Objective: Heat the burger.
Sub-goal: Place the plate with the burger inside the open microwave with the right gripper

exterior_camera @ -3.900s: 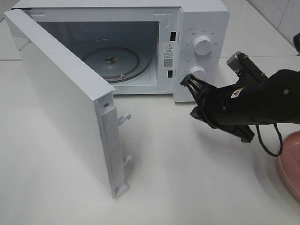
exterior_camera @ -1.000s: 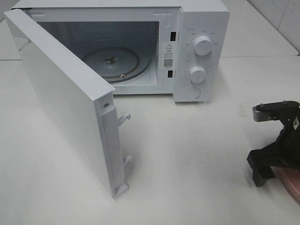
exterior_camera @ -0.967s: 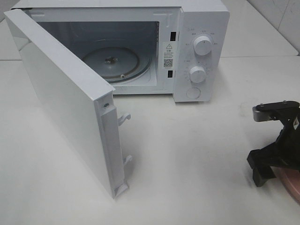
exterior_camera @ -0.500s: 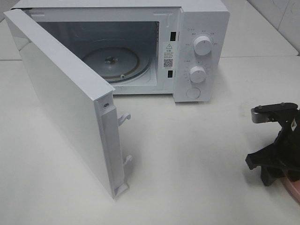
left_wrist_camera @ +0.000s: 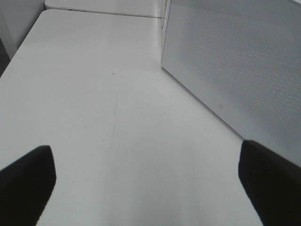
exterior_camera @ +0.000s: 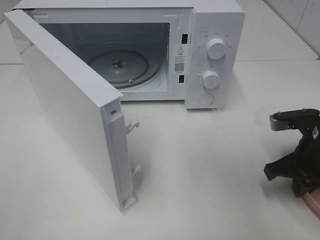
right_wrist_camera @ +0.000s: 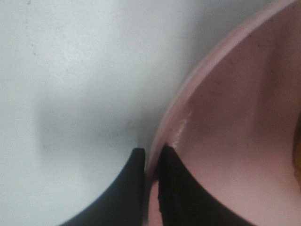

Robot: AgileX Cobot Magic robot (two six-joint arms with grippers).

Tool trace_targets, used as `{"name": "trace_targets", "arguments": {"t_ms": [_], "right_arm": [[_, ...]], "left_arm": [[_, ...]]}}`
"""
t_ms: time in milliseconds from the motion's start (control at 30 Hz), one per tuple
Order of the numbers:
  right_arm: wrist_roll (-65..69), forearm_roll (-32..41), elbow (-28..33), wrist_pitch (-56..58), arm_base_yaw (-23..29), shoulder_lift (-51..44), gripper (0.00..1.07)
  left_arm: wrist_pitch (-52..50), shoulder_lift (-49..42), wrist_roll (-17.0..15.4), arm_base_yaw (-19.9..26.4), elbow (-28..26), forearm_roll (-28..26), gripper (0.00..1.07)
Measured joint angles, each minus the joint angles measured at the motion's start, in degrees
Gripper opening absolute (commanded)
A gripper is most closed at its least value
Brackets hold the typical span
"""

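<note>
The right gripper (right_wrist_camera: 150,157) is pinching the raised rim of a pink-brown plate (right_wrist_camera: 225,122) at the right edge of the white table (exterior_camera: 210,160). One black finger is sitting outside the rim and the other inside it, and the jaws are pressing in on the thin wall.

The burger (right_wrist_camera: 298,155) is barely showing. A yellowish sliver at the margin of the right wrist view, lying over the plate's inner face, is probably part of it, though too little is showing to be sure. In the high view only a slice of the plate is peeking out beneath the black arm.

The left gripper (left_wrist_camera: 146,155) is hovering low over the tabletop with its jaws spread wide and only bare table showing between them. The perforated face of the microwave door (exterior_camera: 65,100) is standing just beside it.

The white microwave (exterior_camera: 215,30) is sitting at the back of the table, well apart from the plate. Its door is hanging wide open on the left, exposing the glass turntable (exterior_camera: 120,65), and its two round dials (exterior_camera: 216,48) are facing front.
</note>
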Motion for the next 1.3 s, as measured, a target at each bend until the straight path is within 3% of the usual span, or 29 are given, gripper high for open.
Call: {"name": "trace_targets", "arguments": {"t_ms": [233,833,1300], "right_arm": [[2.2,-1.0,0.0,0.3,0.0,-0.1,0.0],[22.9,-19.5,-0.1,9.6,10.2,-1.5,0.0],[26.1,-23.0,-0.1,15.0,15.4,-2.0,0.0]], "left_arm": [[0.0,0.0,0.0,0.0,0.0,0.0,0.98],[0.0,0.0,0.0,0.0,0.0,0.0,0.98],[0.0,0.0,0.0,0.0,0.0,0.0,0.98]]}}
